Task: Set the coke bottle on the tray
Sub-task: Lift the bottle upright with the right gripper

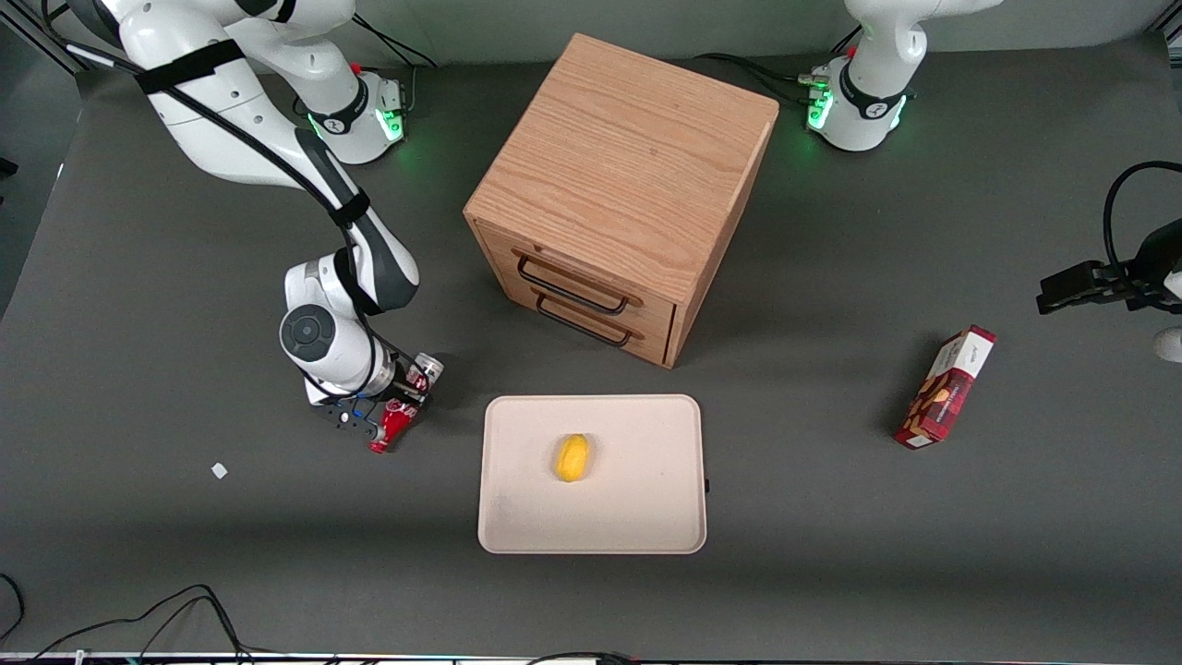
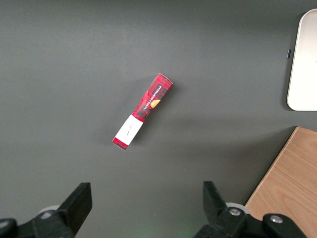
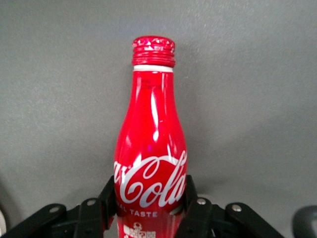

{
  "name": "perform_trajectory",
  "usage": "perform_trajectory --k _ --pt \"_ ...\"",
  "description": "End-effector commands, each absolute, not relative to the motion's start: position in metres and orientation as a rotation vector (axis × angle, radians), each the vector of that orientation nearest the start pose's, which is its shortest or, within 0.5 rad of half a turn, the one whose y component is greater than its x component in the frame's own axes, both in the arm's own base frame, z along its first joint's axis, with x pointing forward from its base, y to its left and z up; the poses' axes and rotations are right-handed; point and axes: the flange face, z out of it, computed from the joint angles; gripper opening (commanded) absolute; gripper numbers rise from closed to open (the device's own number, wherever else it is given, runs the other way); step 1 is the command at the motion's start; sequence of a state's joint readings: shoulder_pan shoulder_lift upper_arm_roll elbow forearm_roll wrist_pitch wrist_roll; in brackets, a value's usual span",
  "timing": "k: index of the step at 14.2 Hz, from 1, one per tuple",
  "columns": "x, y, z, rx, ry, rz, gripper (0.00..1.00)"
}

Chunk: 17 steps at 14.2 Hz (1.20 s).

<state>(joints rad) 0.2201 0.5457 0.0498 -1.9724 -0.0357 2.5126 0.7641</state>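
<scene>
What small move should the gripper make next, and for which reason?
Probably lift slightly, then carry toward the tray. The gripper has its fingers against both sides of the coke bottle, beside the tray, and a yellow object occupies the tray's middle.

Wooden drawer cabinet (image 1: pixel 621 189) — yellow fruit (image 1: pixel 572 457) nearer, snack carton (image 1: pixel 946 387) aside.

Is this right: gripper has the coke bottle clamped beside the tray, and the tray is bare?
Not quite. The gripper does clamp the coke bottle beside the tray, but the tray isn't bare: the front view shows a small yellow object lying near its middle.
</scene>
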Motion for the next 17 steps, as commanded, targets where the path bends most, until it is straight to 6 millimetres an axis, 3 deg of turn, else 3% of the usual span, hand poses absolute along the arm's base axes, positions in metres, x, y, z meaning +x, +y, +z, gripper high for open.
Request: perform_trajectory --k 1,3,8,11,12,14,16,17 --pt "0.596 0.152 0.247 -3.061 0.777 -0.017 0.00" --pt "0.600 0.146 0.289 -3.070 0.788 0.001 0.00" --pt "0.627 0.142 0.423 -3.083 0.714 0.102 0.00" --pt "0.637 0.132 0.478 -3.092 0.642 0.121 0.00" --pt "0.640 0.122 0.490 -3.092 0.640 0.134 0.00" --pt "0.645 0.123 0.498 -3.095 0.629 0.136 0.00" --pt "0.660 0.137 0.482 -3.093 0.626 0.148 0.00" --pt "0.669 0.157 0.469 -3.098 0.604 0.153 0.00"
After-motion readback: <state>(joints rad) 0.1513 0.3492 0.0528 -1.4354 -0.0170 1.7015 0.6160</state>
